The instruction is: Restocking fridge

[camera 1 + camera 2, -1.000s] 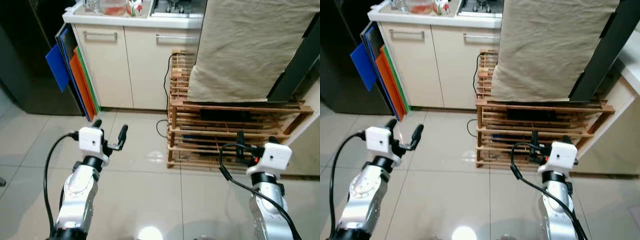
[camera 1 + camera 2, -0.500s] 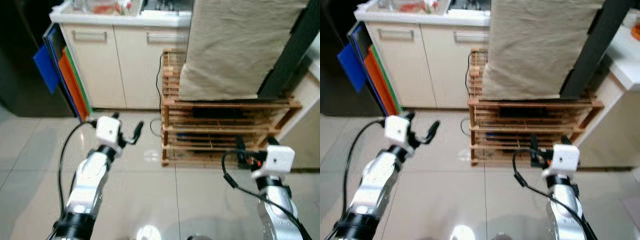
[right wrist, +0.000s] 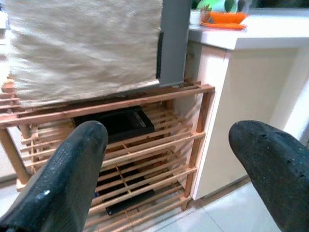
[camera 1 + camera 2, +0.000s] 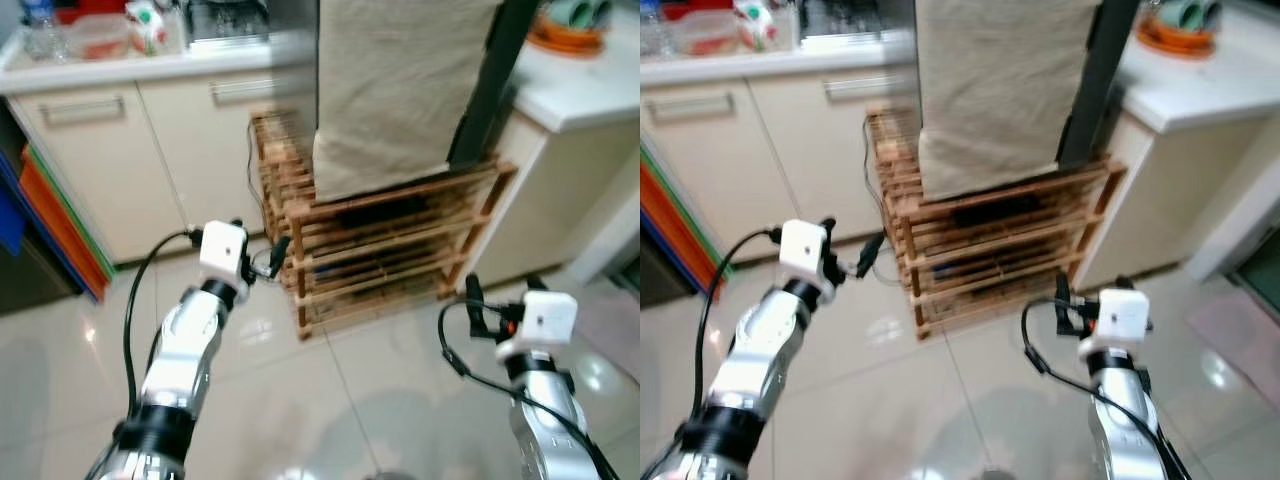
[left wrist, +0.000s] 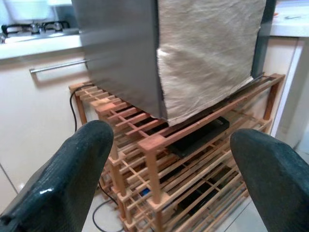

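My left gripper [image 4: 260, 238] is held out open with nothing between its fingers, close to the left corner of a wooden slatted rack [image 4: 380, 250]. My right gripper [image 4: 500, 290] is also open and holds nothing, high over the floor off the rack's right front. On the rack stands a grey appliance [image 5: 120, 53] draped with a beige cloth [image 4: 400, 90]. In the left wrist view the rack [image 5: 159, 145] lies straight ahead between the fingers [image 5: 72, 174]. A black flat box [image 3: 116, 123] lies on a rack shelf in the right wrist view.
Cream cabinets [image 4: 100, 160] with a counter of containers [image 4: 90, 35] stand at the left, with coloured boards [image 4: 50, 220] leaning beside them. A white counter [image 4: 590, 90] with an orange dish [image 4: 565, 35] is at the right. A black cable [image 4: 262, 200] hangs by the rack. Glossy tile floor [image 4: 330, 410] lies in front.
The whole view has swung to the right, so the dark area at the left is mostly gone and the right counter has come in. My left gripper now sits closer to the rack.
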You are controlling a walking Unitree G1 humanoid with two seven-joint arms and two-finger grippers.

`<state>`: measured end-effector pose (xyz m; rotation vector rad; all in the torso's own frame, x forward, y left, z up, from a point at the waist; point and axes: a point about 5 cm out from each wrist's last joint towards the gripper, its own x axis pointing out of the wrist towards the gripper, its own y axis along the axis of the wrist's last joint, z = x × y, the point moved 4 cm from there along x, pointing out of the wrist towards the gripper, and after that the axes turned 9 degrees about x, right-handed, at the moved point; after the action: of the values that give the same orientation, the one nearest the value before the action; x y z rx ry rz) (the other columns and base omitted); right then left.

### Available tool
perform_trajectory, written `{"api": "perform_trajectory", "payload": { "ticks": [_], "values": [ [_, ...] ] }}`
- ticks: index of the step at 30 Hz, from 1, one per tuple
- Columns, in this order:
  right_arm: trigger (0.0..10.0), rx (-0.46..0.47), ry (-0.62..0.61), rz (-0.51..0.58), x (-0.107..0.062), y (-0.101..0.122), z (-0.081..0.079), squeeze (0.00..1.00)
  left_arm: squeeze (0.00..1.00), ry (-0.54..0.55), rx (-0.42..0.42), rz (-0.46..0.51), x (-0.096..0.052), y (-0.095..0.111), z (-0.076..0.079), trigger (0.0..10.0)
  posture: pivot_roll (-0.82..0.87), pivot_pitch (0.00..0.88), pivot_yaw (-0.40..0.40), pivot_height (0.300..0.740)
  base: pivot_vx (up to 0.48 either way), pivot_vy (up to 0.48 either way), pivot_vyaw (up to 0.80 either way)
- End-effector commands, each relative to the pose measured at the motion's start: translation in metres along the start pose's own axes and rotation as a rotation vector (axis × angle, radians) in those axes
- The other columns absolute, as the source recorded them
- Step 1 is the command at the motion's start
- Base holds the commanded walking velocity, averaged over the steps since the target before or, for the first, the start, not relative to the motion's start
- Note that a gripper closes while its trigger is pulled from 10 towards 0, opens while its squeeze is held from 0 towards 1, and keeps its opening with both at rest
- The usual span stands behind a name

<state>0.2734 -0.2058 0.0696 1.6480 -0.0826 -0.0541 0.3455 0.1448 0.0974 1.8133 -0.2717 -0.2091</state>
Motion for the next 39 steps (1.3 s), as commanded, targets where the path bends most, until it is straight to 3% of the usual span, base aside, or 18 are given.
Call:
{"api": "perform_trajectory", "payload": {
  "ticks": [1,4,6,12,20,22,24,25,27,28,33,39],
  "values": [
    [10.0,0.002,0.016,-0.001,0.0,0.0,-0.006,0.0,0.0,0.022,0.007,-0.017,-0.001,-0.004,-0.008,10.0,-0.1,0.0,0.03,0.74,0.0,0.48,-0.76],
    [10.0,-0.035,0.006,-0.007,-0.002,-0.003,-0.004,0.0,0.0,0.03,0.031,-0.022,0.001,-0.004,-0.006,10.0,-0.11,0.0,0.033,0.74,0.0,0.316,-0.5],
    [10.0,-0.044,-0.006,-0.003,-0.002,-0.002,-0.002,0.0,0.0,0.019,-0.026,0.037,-0.001,0.005,-0.004,10.0,-0.11,0.0,0.034,0.74,0.0,0.0,0.0],
    [10.0,-0.079,-0.08,0.061,0.003,0.012,0.008,0.0,0.0,0.056,-0.027,0.081,0.003,0.018,-0.007,10.0,-0.11,0.0,0.036,0.74,0.292,0.0,0.0],
    [10.0,-0.082,-0.07,0.087,0.012,0.017,0.001,0.0,0.0,0.025,-0.006,0.068,0.007,0.016,-0.004,10.0,-0.1,0.0,0.039,0.74,0.465,0.0,0.0],
    [10.0,0.034,-0.079,0.08,0.011,0.014,-0.002,0.0,0.0,0.007,-0.034,0.028,0.005,0.007,-0.002,10.0,-0.1,0.0,0.044,0.74,0.465,0.0,0.0],
    [10.0,0.085,-0.089,0.076,0.011,0.014,-0.003,0.0,0.0,0.016,-0.057,0.015,0.004,0.003,-0.003,10.0,-0.1,0.0,0.044,0.74,0.465,0.0,0.0],
    [10.0,0.179,-0.17,0.064,0.012,0.011,0.007,0.0,0.0,0.053,-0.1,-0.016,0.003,-0.004,-0.008,10.0,-0.1,0.0,0.043,0.74,0.461,0.0,0.0],
    [10.0,0.173,-0.185,0.069,0.013,0.011,0.009,0.0,0.0,0.07,-0.133,-0.036,0.004,-0.009,-0.01,10.0,-0.1,0.0,0.048,0.74,0.459,0.0,0.0],
    [10.0,0.132,-0.154,0.077,0.014,0.013,0.004,0.0,0.0,0.057,-0.13,-0.021,0.006,-0.004,-0.005,10.0,-0.1,0.0,0.049,0.74,0.458,0.0,0.0],
    [10.0,0.11,-0.137,0.08,0.015,0.013,0.0,0.0,0.0,0.0,-0.094,0.028,0.011,0.008,0.005,10.0,-0.1,0.0,0.048,0.74,0.464,0.0,0.0],
    [10.0,0.09,-0.11,0.078,0.016,0.013,-0.005,0.0,0.0,-0.032,-0.125,0.048,0.012,0.012,0.008,10.0,-0.1,0.0,0.051,0.74,0.477,0.0,0.0]
  ]
}}
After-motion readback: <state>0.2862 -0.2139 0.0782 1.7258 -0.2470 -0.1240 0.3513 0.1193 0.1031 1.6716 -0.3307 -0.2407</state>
